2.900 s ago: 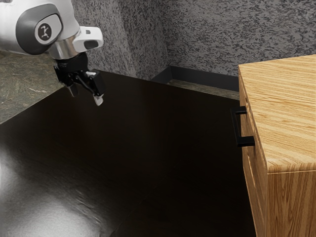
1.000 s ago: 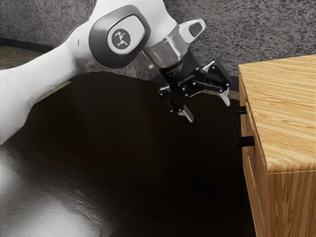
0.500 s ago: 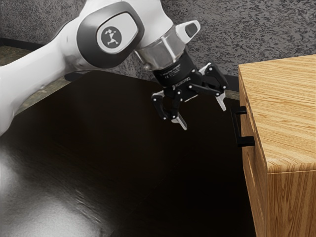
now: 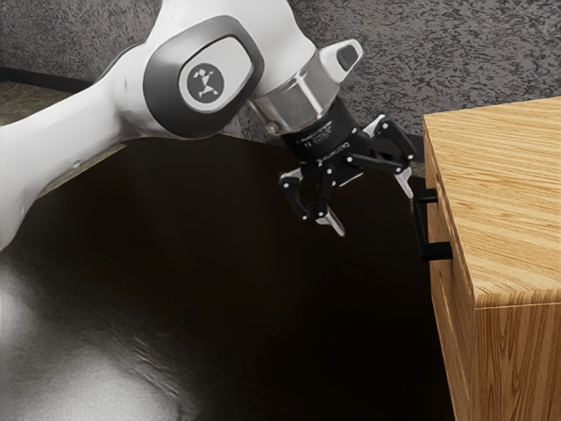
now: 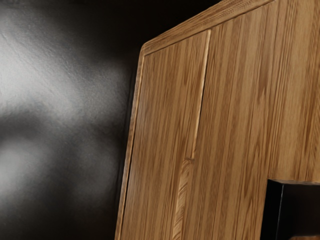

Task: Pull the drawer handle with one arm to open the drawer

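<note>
Rightward in the exterior view, the drawer handle (image 4: 424,228) is noted as a slim black bar. It is set upright on two short posts and stands just off the drawer front (image 4: 443,228). That front is seen lying flush with the side face of a wooden cabinet (image 4: 508,193), so the drawer is recorded as shut. The cabinet is placed at the exterior view's right edge, with its pale grained top lit from above. Just beside the handle, toward the exterior view's left, the black gripper (image 4: 369,203) is held above the table (image 4: 175,316) and tilted toward the cabinet. Its fingers (image 4: 333,223) are spread wide apart and nothing is held between them. One white-tipped finger is seen close to the handle's upper end, though contact cannot be confirmed. The other hangs lower, out over the dark tabletop. The gripper is carried by a white arm (image 4: 114,123) that enters from the exterior view's upper left, with a grey joint cap turned to the camera. A dark, glossy table surface with soft reflections is recorded, and a grey speckled wall (image 4: 456,53) behind it. From the wrist view, the cabinet's grained wood (image 5: 225,125) is seen close ahead, crossed by a fine seam, with the dark table (image 5: 60,125) alongside.
</note>
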{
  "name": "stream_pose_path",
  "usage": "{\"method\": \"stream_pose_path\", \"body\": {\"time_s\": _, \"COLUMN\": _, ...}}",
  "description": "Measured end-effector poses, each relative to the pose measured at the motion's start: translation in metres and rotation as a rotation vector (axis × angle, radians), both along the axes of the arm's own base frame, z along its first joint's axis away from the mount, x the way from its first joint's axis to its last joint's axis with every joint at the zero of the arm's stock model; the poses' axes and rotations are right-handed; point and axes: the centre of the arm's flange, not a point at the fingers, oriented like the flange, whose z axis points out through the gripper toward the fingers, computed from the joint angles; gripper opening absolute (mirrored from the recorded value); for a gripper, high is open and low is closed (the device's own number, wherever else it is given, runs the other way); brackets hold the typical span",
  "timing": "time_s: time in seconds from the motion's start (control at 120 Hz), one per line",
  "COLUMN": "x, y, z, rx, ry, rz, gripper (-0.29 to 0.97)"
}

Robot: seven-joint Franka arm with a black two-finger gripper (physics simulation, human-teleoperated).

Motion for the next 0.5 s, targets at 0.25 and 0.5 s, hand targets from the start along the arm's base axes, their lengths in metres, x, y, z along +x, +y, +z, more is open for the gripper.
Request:
{"method": "stream_pose_path", "body": {"time_s": 0.25, "x": -0.006, "y": -0.021, "z": -0.01, "rx": 0.0, "ry": -0.024, "rz": -0.022, "gripper": 0.68}}
{"method": "stream_pose_path", "body": {"time_s": 0.5, "x": -0.014, "y": -0.028, "z": -0.019, "rx": 0.006, "ry": -0.017, "rz": -0.032, "gripper": 0.68}}
